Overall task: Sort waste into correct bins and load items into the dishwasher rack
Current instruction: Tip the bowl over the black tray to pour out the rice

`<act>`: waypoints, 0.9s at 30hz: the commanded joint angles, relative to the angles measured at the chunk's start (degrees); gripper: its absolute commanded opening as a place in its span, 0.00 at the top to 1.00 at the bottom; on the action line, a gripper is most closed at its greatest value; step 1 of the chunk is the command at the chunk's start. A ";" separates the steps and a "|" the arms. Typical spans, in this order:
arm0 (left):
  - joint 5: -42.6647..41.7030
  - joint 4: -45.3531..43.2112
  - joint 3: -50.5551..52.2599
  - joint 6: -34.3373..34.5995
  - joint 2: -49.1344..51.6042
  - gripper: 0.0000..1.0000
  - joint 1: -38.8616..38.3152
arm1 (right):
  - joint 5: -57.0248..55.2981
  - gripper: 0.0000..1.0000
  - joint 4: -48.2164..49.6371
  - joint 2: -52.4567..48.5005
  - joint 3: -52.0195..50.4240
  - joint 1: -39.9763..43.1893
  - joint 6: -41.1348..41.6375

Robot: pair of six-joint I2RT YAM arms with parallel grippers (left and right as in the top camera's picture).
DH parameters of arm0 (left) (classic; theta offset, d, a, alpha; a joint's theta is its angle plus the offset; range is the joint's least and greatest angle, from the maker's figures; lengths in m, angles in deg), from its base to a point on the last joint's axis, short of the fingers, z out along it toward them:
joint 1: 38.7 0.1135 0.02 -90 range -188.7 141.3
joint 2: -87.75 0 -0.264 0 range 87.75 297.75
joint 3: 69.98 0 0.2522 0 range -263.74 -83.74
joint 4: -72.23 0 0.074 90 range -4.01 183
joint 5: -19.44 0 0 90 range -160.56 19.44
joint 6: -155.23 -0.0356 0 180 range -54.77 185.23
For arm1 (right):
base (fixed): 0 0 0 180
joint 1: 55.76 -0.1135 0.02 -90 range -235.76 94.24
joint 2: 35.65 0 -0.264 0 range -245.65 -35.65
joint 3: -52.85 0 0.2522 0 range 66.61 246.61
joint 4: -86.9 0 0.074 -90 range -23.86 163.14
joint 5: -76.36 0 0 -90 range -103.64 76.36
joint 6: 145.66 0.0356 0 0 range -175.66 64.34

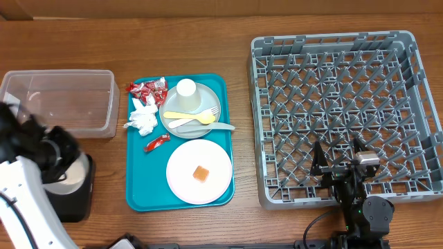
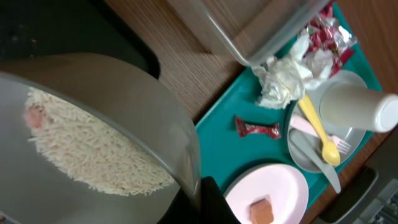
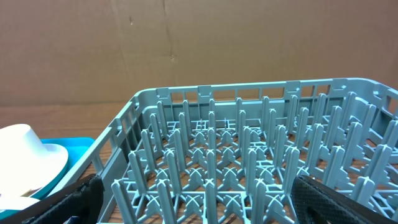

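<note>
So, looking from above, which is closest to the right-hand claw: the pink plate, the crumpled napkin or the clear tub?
From the right gripper, open at the rack's front edge:
1. Pink plate, front of the teal tray.
2. Crumpled napkin, tray's left side.
3. Clear tub, farthest left, beyond the tray.

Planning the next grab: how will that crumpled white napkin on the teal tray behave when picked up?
The napkin looks light and floppy; its crumpled folds would probably squash when pinched. Pushed, it would likely slide rather than roll, nudging the red wrappers beside it.
</note>
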 commanded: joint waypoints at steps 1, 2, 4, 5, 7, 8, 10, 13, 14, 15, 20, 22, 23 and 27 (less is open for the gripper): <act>-7.32 -2.95 1.16 -5.84 -0.55 0.95 7.78 | 0.33 0.00 0.33 0.57 -0.39 0.39 -0.22; -7.67 -3.50 1.16 -5.92 -0.55 0.96 9.29 | 0.33 0.00 0.33 0.57 -0.39 0.39 -0.22; -7.74 -4.11 1.16 -6.01 -0.55 0.96 12.02 | 0.33 0.00 0.33 0.57 -0.39 0.39 -0.22; -7.69 -4.09 1.22 -6.47 -0.50 0.96 13.27 | 0.33 0.00 0.33 0.57 -0.39 0.39 -0.22; -7.87 -4.26 1.64 -7.19 -0.37 0.96 15.04 | 0.33 0.00 0.33 0.57 -0.39 0.39 -0.22; -8.70 -4.85 2.08 -7.23 -0.33 0.96 15.65 | 0.33 0.00 0.33 0.57 -0.39 0.39 -0.22; -11.89 -7.98 3.80 -7.30 -0.28 0.96 16.76 | 0.33 0.00 0.33 0.57 -0.39 0.39 -0.22; -17.42 -14.21 7.65 -7.61 -0.17 0.96 17.86 | 0.33 0.00 0.33 0.57 -0.39 0.39 -0.22; -19.69 -16.76 9.42 -7.63 -0.17 0.96 18.18 | 0.33 0.00 0.33 0.57 -0.39 0.39 -0.22; -21.44 -18.78 10.88 -7.63 -0.17 0.96 18.36 | 0.33 0.00 0.33 0.57 -0.39 0.39 -0.22; -28.63 -28.72 17.66 -7.63 -0.17 0.96 20.28 | 0.33 0.00 0.33 0.57 -0.39 0.39 -0.22; -29.59 -29.73 18.18 -7.67 -0.17 0.96 21.22 | 0.33 0.00 0.33 0.57 -0.39 0.39 -0.22; -29.66 -29.81 18.29 -7.69 -0.17 0.96 21.68 | 0.33 0.00 0.33 0.57 -0.39 0.39 -0.22; -29.51 -27.87 18.34 -11.17 -0.17 0.96 23.21 | 0.33 0.00 0.33 0.57 -0.39 0.39 -0.22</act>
